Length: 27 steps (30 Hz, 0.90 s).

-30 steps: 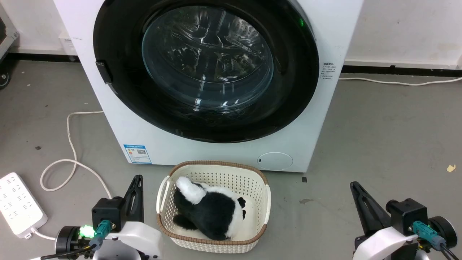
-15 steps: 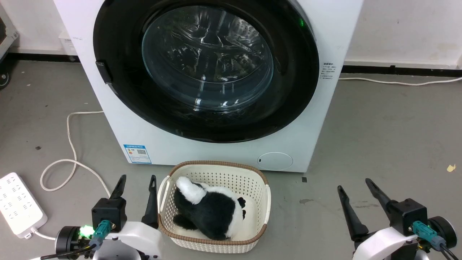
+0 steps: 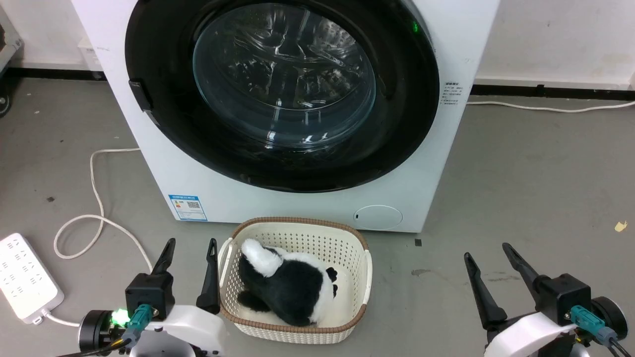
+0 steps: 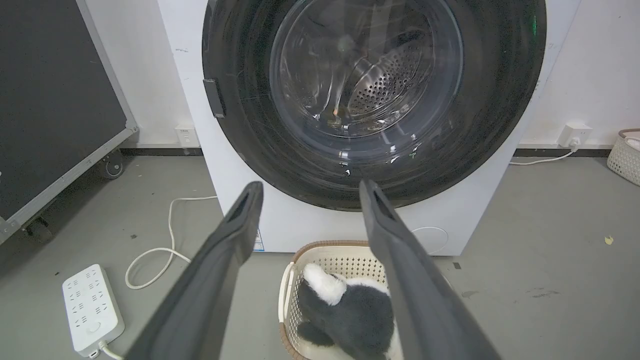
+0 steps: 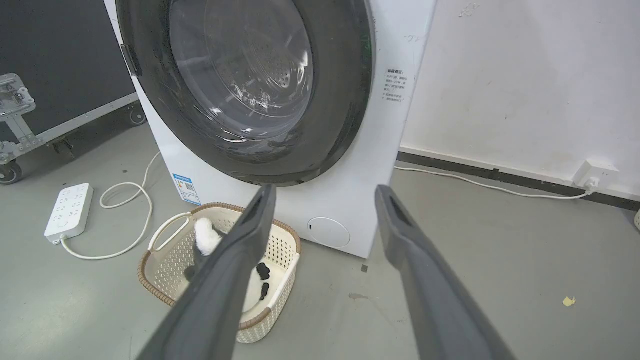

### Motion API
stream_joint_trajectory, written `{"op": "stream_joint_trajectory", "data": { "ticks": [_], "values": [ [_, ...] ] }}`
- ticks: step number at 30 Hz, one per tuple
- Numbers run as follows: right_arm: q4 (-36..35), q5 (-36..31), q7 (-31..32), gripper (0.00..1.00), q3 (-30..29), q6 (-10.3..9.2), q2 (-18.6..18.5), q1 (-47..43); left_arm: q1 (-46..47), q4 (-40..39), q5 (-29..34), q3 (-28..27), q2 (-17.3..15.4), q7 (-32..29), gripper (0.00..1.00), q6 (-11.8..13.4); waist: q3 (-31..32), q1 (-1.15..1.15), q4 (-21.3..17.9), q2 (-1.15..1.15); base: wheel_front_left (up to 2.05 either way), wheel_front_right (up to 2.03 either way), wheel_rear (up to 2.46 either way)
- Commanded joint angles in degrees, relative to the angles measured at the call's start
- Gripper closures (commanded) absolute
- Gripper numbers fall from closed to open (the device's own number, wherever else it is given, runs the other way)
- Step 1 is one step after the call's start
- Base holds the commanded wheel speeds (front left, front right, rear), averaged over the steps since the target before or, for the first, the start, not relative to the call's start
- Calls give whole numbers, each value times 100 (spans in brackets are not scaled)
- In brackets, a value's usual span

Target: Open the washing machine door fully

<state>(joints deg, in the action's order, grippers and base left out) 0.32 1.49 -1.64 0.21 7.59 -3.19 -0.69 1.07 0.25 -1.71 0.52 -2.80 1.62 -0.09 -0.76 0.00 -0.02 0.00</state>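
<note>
Washing machine door [image 3: 397, 129] glossy black, clear glass centre. Washing machine [image 3: 163, 168] casing smooth white. Laundry basket [image 3: 297, 221] perforated cream plastic. Panda toy [image 3: 292, 290] plush. Floor [image 3: 521, 188] matt grey.

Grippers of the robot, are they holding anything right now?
Nothing. The left gripper and right gripper are both open and empty, short of the washing machine door.

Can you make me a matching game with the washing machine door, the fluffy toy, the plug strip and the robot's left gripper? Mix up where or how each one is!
Things:
1. washing machine door
2. fluffy toy
3. plug strip
4. left gripper

Place or state:
A. in the basket
B. open
C. shut
D. on the floor, far left

Pairs: 1-C, 2-A, 3-D, 4-B
</note>
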Motion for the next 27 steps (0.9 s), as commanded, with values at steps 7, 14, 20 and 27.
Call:
{"op": "stream_joint_trajectory", "data": {
  "ticks": [7,14,20,27],
  "values": [
    [1,-10,-127,0,41,-2,-63,72,27,-38,-110,60,-2,123,0,74,-176,0,42,0,0,0,0],
    [-59,-24,-211,0,24,-2,-205,217,113,-73,-192,160,-2,207,0,134,-376,0,120,0,0,0,0],
    [-94,77,-282,0,-19,-3,-344,439,218,-112,-251,246,-2,279,0,167,-590,0,194,0,0,0,0],
    [-56,410,-318,100,-87,-3,-545,852,332,-199,-336,351,-3,363,0,253,-868,0,291,0,0,0,0]
  ]
}}
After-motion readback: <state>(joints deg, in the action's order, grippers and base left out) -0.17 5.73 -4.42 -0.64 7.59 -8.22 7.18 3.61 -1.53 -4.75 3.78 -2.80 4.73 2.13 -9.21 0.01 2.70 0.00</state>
